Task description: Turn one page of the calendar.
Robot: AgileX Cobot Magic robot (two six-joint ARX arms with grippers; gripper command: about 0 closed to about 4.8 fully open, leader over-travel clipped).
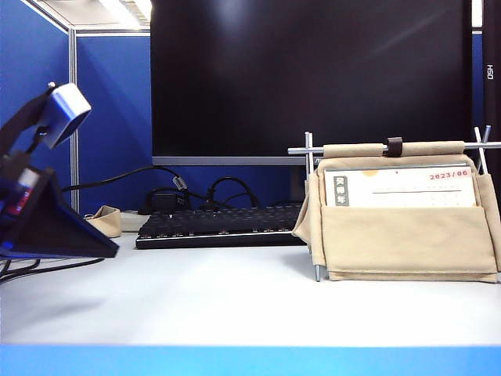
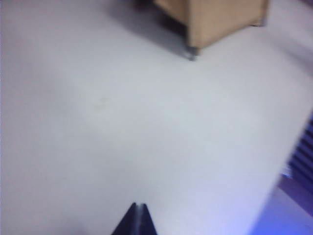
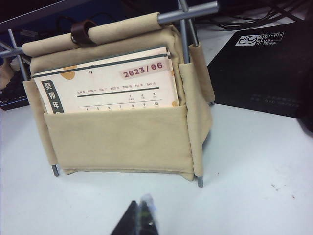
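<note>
The calendar point(image 1: 403, 235) stands at the right of the white table, a beige fabric pouch on a thin silver rod frame with a dark leather strap point(image 1: 394, 146) on top. Its front sheet point(image 3: 112, 83) reads "2023/06"; the lower part of the page is hidden. The right wrist view faces the calendar point(image 3: 117, 139) from the front. My right gripper point(image 3: 142, 201) is shut, empty and a short way in front of it. My left gripper point(image 2: 139, 205) is shut and empty over bare table, with a blurred corner of the calendar point(image 2: 220, 19) far ahead. The left arm point(image 1: 55, 219) sits at the far left.
A black monitor point(image 1: 313, 78) fills the back, with a black keyboard point(image 1: 219, 227) and cables below it. A black mat point(image 3: 264, 68) lies beside the calendar. Blue partition walls point(image 1: 109, 117) stand behind. The table's blue front edge point(image 1: 250, 360) runs along the bottom.
</note>
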